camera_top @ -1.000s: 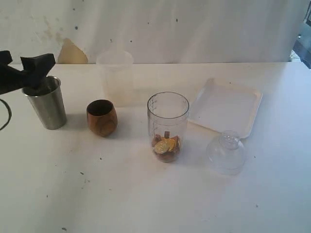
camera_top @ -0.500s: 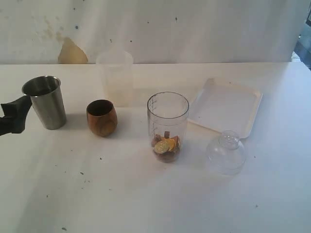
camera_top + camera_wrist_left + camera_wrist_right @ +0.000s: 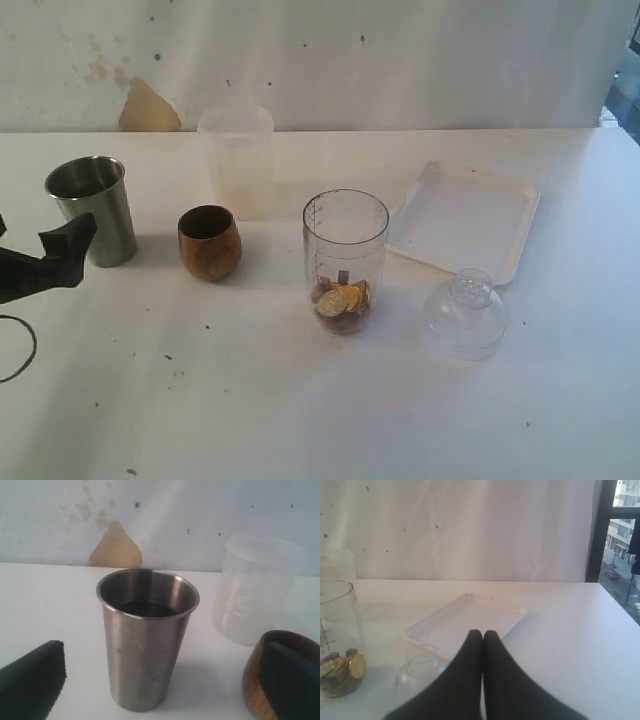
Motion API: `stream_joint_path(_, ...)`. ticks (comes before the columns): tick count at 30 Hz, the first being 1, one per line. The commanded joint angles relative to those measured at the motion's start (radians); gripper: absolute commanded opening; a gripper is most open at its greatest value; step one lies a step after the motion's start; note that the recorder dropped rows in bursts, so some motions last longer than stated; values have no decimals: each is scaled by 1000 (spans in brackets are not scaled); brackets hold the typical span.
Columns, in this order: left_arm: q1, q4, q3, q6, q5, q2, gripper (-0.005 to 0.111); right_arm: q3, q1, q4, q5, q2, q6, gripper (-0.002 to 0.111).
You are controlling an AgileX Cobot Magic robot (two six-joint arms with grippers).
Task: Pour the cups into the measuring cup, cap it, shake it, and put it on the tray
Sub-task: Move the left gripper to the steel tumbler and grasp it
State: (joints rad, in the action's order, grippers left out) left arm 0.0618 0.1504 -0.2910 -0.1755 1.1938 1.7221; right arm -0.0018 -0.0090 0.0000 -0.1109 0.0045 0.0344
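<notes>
The left gripper (image 3: 42, 258) has come down beside the steel tumbler (image 3: 92, 210) to grasp it, wide open and empty. The right gripper (image 3: 482, 636) is squeezed shut, holding nothing. The measuring cup (image 3: 346, 260) stands mid-table with coins inside, and the steel tumbler probably gets gripped next, to be poured.

1. Your exterior view looks down at a slant over the whole table (image 3: 300, 420), facing the back wall (image 3: 400, 60).
2. Your left wrist view sits low, close to the steel tumbler (image 3: 146, 645), facing that wall.
3. Your right wrist view sits low, looking over the tray (image 3: 465, 622) to the wall, with a window (image 3: 620, 540) at one side.
4. The exterior view shares the steel tumbler and wooden cup (image 3: 210, 243) with the left wrist view, and the tray and measuring cup (image 3: 346, 260) with the right.
</notes>
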Motion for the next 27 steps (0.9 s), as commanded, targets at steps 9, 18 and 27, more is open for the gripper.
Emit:
stream_joint_path(9,-1,29,-182,-7,27,216,105,2,-4,0,0,-4,4,0)
stream_joint_path(18,-1,29,-288,-5,27,316,105,2,-4,0,0,-4,4,0)
stream_joint_path(27,-1,26,-370,16,27,418,105,2,-4,0,0,-4,4,0)
